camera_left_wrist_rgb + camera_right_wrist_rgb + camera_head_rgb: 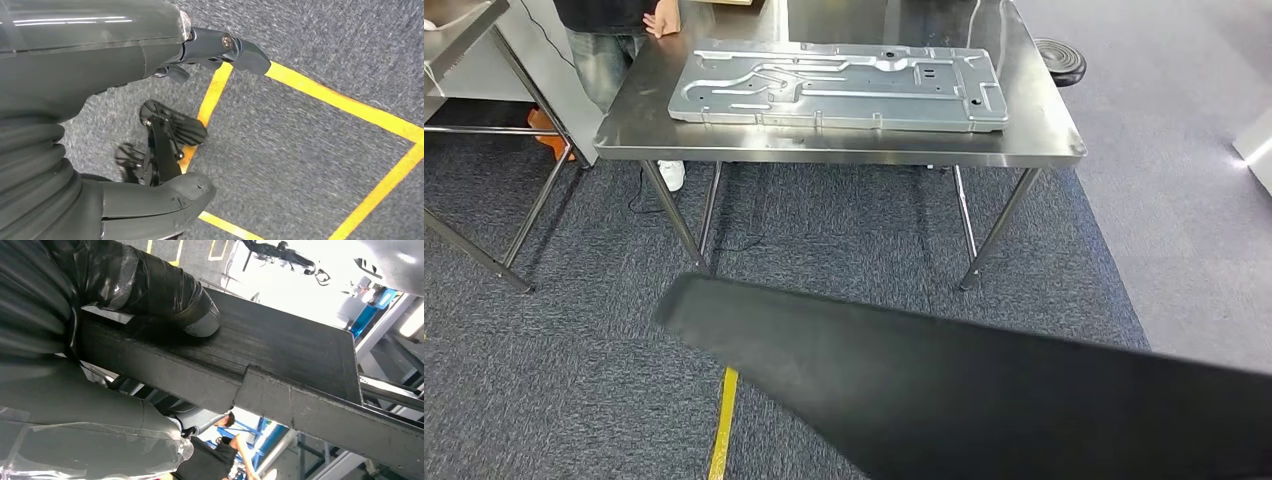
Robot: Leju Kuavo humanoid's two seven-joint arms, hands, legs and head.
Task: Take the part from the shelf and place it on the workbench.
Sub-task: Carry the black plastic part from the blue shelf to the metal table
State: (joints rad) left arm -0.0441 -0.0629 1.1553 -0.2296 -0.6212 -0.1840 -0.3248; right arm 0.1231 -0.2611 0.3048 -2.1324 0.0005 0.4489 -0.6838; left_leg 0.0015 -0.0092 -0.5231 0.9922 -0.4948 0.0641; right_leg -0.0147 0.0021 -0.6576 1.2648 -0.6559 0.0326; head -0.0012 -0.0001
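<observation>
The right hand (pixel 125 340) grips the black part (pixel 984 400), a long flat dark panel. In the right wrist view the thumb (pixel 170 300) presses on the flat face of the part and the other fingers (pixel 100 425) close under its folded edge, so the part is clamped between them. In the head view the part lies across the foreground, in front of the steel workbench (pixel 644 110) and apart from it, above the grey carpet (pixel 554 370).

On the workbench lies a large stamped metal plate (pixel 839 88). A person (pixel 609 30) stands at the far corner of the workbench, with a hand (pixel 662 20) resting on its top.

The left hand (pixel 165 135) holds nothing; its fingers are apart, above the carpet and a yellow floor line (pixel 345 105).
</observation>
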